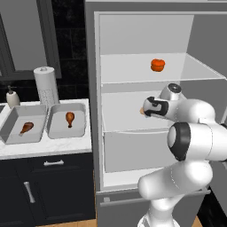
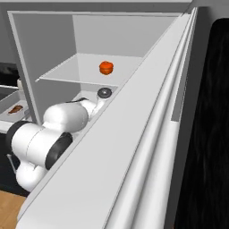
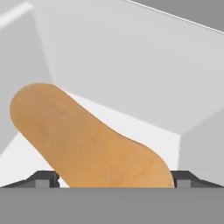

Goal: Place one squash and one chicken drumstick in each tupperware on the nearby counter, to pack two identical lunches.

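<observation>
A: Squash first, left base view — the orange-red squash (image 1: 157, 64) sits alone on the upper shelf (image 1: 133, 66) of the open fridge (image 1: 95, 133), above and a little beyond the hand, which reaches in over the middle shelf. A sliver of tan peeks out just ahead of the wrist.

B: And off to the hand's left?

A: Counter (image 1: 44, 148), with two tupperware tubs side by side. Left tupperware (image 1: 13, 128) holds one chicken drumstick (image 1: 26, 128), right tupperware (image 1: 57, 126) holds the other drumstick (image 1: 70, 118). No squash in either tub. A paper towel roll (image 1: 45, 85) stands behind them.

B: Right base view?

A: Same orange-red squash, above the arm's wrist on the upper shelf. The open fridge door (image 2: 134, 156) cuts across the near side. The fingers themselves are hidden by the arm.

B: Hand view, then?

A: Tan squash (image 3: 87, 140) lies diagonally on the white shelf, right up against the gripper (image 3: 113, 178). One dark fingertip (image 3: 43, 178) shows on either side of its near end. Jaws straddle it, spread wide; whether they are pressing on it yet, I cannot tell.
</observation>
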Controlling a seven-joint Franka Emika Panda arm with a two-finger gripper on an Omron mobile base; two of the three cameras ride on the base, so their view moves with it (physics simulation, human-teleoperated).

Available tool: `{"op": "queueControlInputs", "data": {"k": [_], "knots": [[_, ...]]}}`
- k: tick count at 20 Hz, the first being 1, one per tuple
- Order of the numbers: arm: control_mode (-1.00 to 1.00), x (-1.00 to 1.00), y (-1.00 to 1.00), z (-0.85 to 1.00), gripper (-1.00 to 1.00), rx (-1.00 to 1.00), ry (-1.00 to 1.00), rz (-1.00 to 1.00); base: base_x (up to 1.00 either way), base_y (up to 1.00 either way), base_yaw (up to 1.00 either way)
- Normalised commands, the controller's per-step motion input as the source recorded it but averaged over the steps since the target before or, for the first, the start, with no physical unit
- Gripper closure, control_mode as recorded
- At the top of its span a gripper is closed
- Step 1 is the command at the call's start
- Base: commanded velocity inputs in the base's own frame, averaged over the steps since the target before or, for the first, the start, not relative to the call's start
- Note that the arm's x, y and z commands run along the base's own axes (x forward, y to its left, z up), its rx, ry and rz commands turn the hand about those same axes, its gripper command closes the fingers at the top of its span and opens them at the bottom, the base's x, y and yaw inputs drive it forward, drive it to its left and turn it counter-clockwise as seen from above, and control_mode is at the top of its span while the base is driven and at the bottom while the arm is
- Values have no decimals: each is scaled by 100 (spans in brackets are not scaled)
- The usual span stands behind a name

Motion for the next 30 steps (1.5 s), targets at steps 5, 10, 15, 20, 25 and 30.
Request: {"op": "queueControlInputs", "data": {"k": [5,10,15,20,25,30], "knots": [[-100,0,-5,-13,100,0,-1,0,0,0,0],[-100,-47,0,1,100,0,-1,0,0,0,0],[-100,-100,0,11,100,3,-5,0,0,0,0],[-100,-100,0,86,100,1,-12,-4,0,0,0],[-100,-100,0,92,100,1,-3,-13,0,0,0],[-100,-100,8,66,100,1,7,-9,0,0,0]]}}
